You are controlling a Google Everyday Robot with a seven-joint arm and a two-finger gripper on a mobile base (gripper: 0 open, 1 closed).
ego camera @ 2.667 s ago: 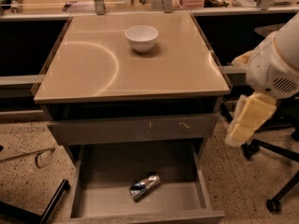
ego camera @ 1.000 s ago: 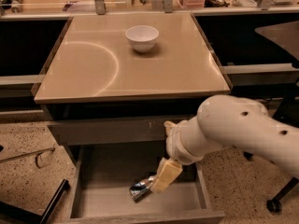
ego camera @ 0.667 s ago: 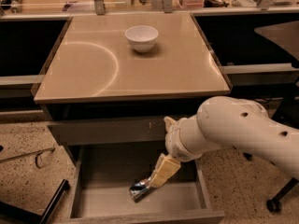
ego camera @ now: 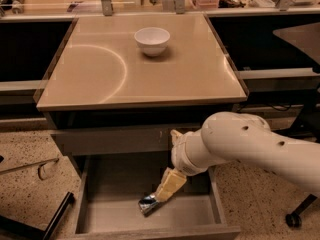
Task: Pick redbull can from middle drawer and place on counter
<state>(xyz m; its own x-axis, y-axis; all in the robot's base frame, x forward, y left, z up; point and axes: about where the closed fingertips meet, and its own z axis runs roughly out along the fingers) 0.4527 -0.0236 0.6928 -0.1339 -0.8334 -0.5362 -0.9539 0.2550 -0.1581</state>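
Observation:
The redbull can [ego camera: 148, 204] lies on its side on the flat bottom of the open middle drawer [ego camera: 120, 218], near the drawer's middle, its shiny end toward the front left. My gripper [ego camera: 164, 191], with tan fingers, reaches down into the drawer from the right and sits right at the can's right end, covering part of it. The white arm [ego camera: 250, 146] spans from the right edge. The tan glossy counter [ego camera: 145, 69] lies above, with a pale curved reflection at its left.
A white bowl [ego camera: 152, 40] stands on the counter's far middle. A scratched grey drawer front [ego camera: 115, 140] sits shut just above the open drawer. A black office chair base [ego camera: 299, 215] stands at the right; a dark bar [ego camera: 57, 216] lies on the speckled floor at left.
My arm swung in from the right of the cabinet and down into the open drawer. The gripper has moved left and lower onto the can. The can has not moved.

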